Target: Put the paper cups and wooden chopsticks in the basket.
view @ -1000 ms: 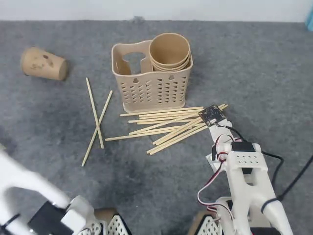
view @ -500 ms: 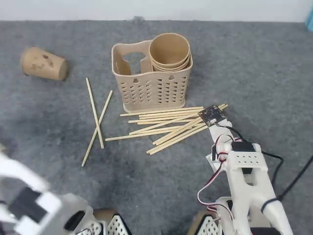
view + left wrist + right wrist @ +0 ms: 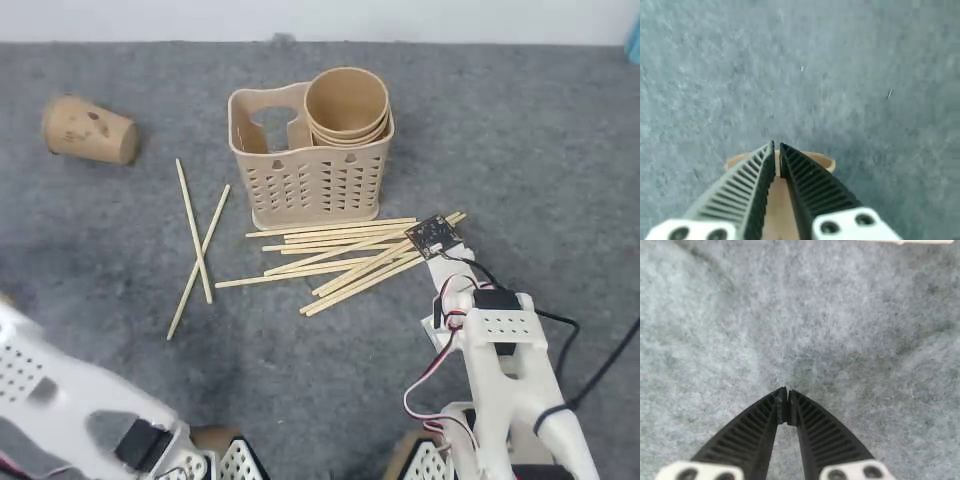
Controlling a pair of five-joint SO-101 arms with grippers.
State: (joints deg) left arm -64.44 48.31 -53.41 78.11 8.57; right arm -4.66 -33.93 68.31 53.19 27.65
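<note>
The beige basket (image 3: pixel 310 175) stands mid-table with a stack of paper cups (image 3: pixel 347 103) in its right half. Another paper cup (image 3: pixel 90 130) lies on its side at the far left. Two wooden chopsticks (image 3: pixel 196 240) lie crossed to the left of the basket, and a loose pile of chopsticks (image 3: pixel 345 255) lies in front of it. My left gripper (image 3: pixel 777 149) is shut on a tan paper cup (image 3: pixel 817 161), held above the carpet. My right gripper (image 3: pixel 787 391) is shut and holds nothing. The right arm (image 3: pixel 500 335) sits near the pile's right end.
Grey carpet (image 3: pixel 520 130) covers the table. The left arm (image 3: pixel 60 400) fills the near left corner. Open floor lies right of the basket and between the arms. A pale strip (image 3: pixel 900 241) crosses the far edge of the right wrist view.
The left arm has swung about in the near left corner and now lies lower and wider there. The right arm, other cups, chopsticks and basket have not moved.
</note>
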